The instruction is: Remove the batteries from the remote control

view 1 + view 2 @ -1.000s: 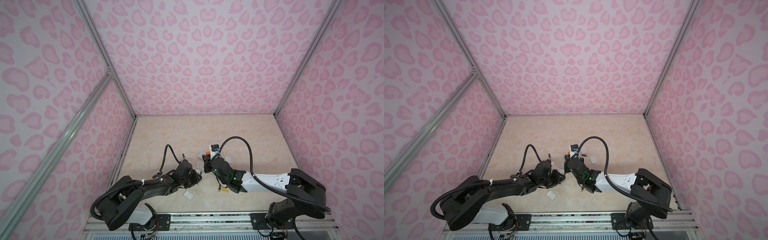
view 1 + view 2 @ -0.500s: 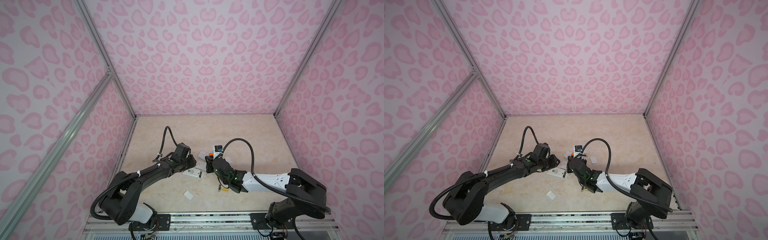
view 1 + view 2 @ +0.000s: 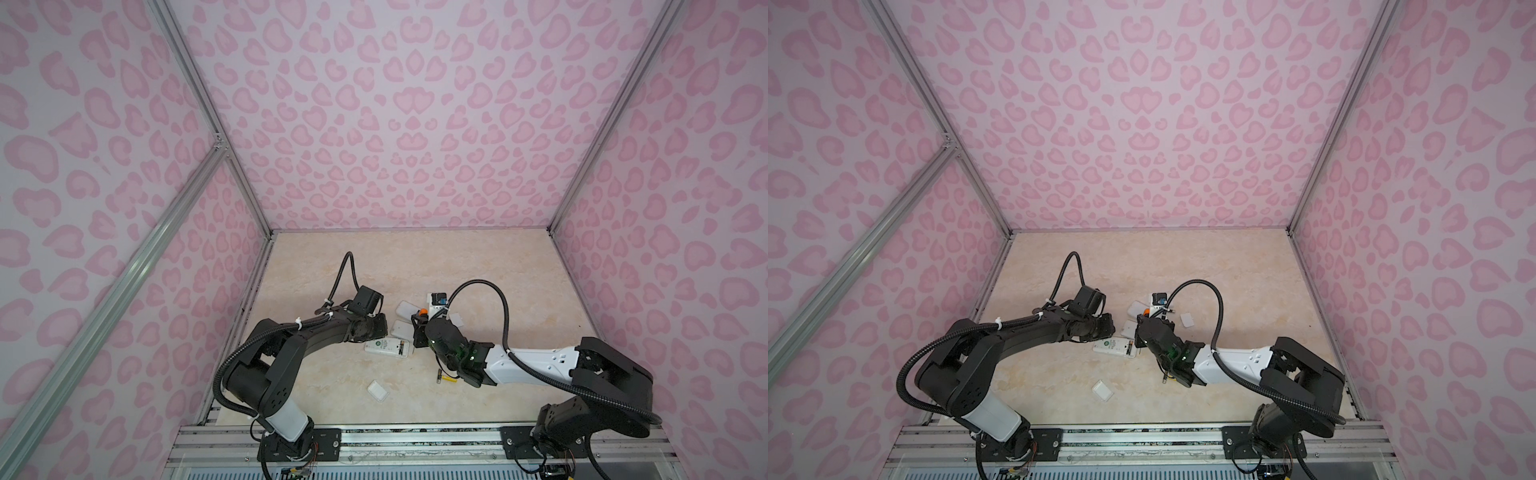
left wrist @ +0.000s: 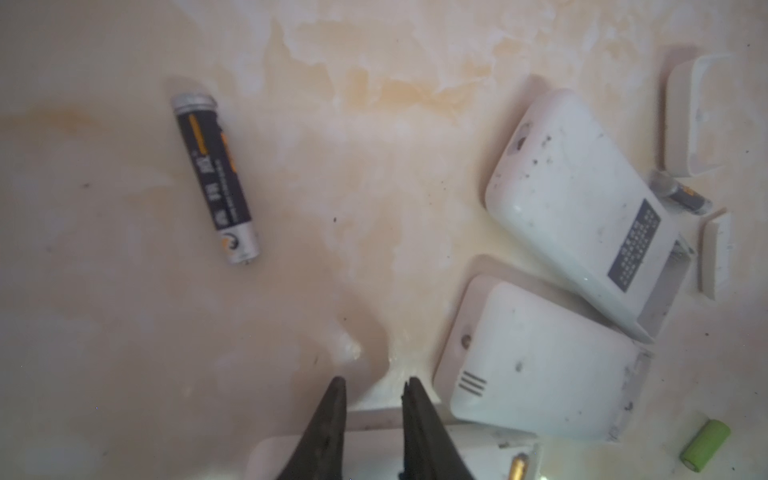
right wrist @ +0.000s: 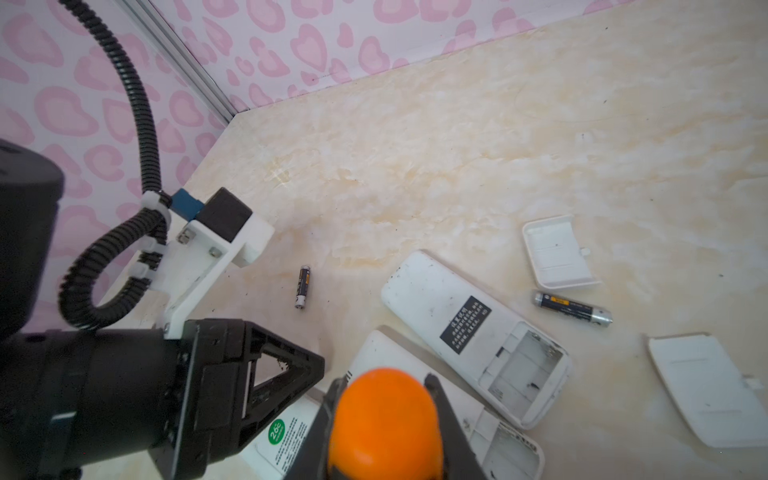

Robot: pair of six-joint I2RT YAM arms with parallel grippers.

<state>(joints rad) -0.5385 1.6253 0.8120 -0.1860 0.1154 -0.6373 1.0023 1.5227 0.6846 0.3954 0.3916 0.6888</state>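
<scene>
Batteries lie loose on the bench [image 5: 457,124] among three white remotes turned face down. One black battery [image 4: 216,178] rests alone, well apart from the remotes. A second black battery [image 5: 573,307] lies just beside the labelled remote [image 4: 573,208], between it and a loose white cover [image 5: 557,253]. This remote's compartment is open and bare. A green battery [image 4: 706,444] sits near the end of the middle remote [image 4: 540,365]. A yellow battery [image 3: 451,378] lies next to another black one close to the right arm, apart from the remotes. The gold end of one more battery [image 4: 519,465] shows inside the open compartment of the green-stickered remote [image 3: 388,347].

The left fingers [image 4: 411,399] stand a little apart with nothing between them, over the end of the green-stickered remote. Whether they touch it cannot be told.

The right fingers [image 5: 436,399] are clamped on the orange handle of a screwdriver [image 5: 384,428], held above the middle remote and the green-stickered one. Its tip is hidden.

A second cover [image 5: 706,386] lies beyond the labelled remote. A third cover [image 3: 378,390] lies nearer the robot's base, apart from everything else.
</scene>
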